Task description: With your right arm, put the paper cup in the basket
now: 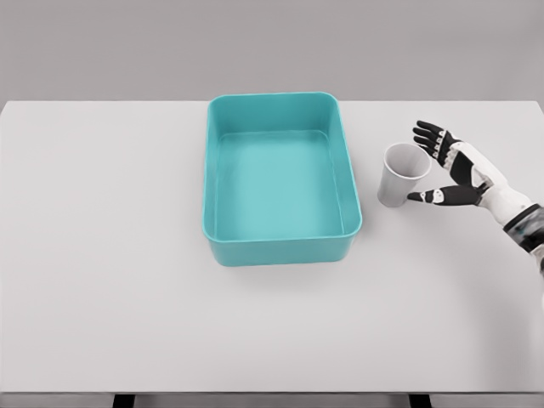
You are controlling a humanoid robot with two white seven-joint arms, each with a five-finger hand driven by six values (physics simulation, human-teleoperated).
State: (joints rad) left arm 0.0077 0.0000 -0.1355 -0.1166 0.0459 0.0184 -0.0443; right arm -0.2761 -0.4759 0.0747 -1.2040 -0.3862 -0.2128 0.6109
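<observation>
Head view: paper cup (404,174) upright on white surface (102,255), just right of teal basket (280,246). Right hand (450,170) beside it, fingers spread, grasping nothing. Likely light, thin-walled, easily crushed; best gripped gently around mid-wall, thumb opposite fingers.

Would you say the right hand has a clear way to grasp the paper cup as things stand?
Probably yes: the right hand is open just right of the upright paper cup, with nothing between them; the basket stands on the cup's other side.
</observation>
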